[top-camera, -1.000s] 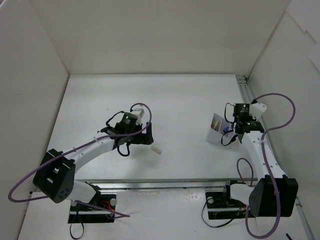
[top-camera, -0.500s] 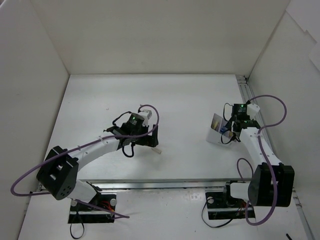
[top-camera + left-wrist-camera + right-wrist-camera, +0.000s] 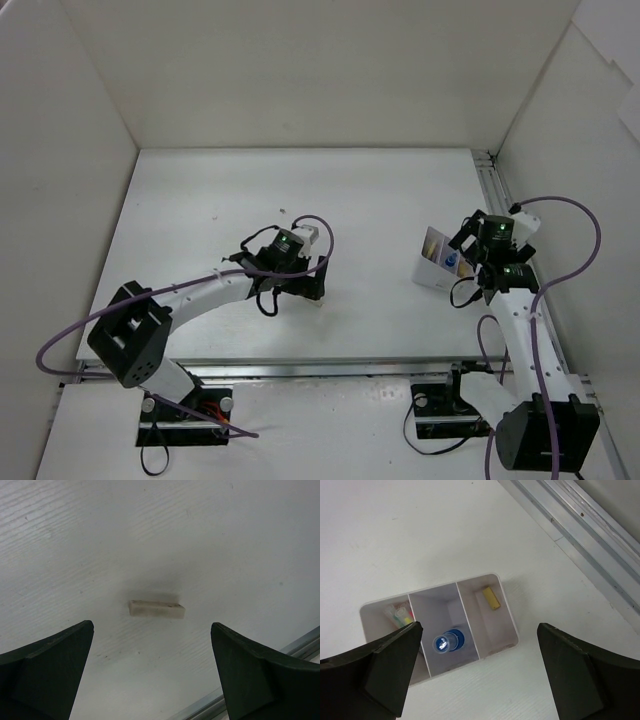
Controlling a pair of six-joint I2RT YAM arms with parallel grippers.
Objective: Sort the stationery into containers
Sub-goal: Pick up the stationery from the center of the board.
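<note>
A small beige piece (image 3: 156, 609) lies flat on the white table. My left gripper (image 3: 152, 627) hangs open just above it, one finger on each side, touching nothing; from above this gripper (image 3: 308, 287) is near the table's front middle. The white container (image 3: 506, 611) has three compartments. Pens (image 3: 400, 615) stand in its left one, a white tube with a blue cap (image 3: 447, 642) in the middle one, and a yellow piece (image 3: 491, 598) in the right one. My right gripper (image 3: 479, 625) is open and empty above the container (image 3: 432, 277).
An aluminium rail (image 3: 580, 535) runs along the table's right side, close to the container. Another rail (image 3: 280, 650) borders the near edge by the left gripper. White walls (image 3: 90, 200) enclose the table on three sides.
My right gripper has opened. My left arm has moved right, over the beige piece.
</note>
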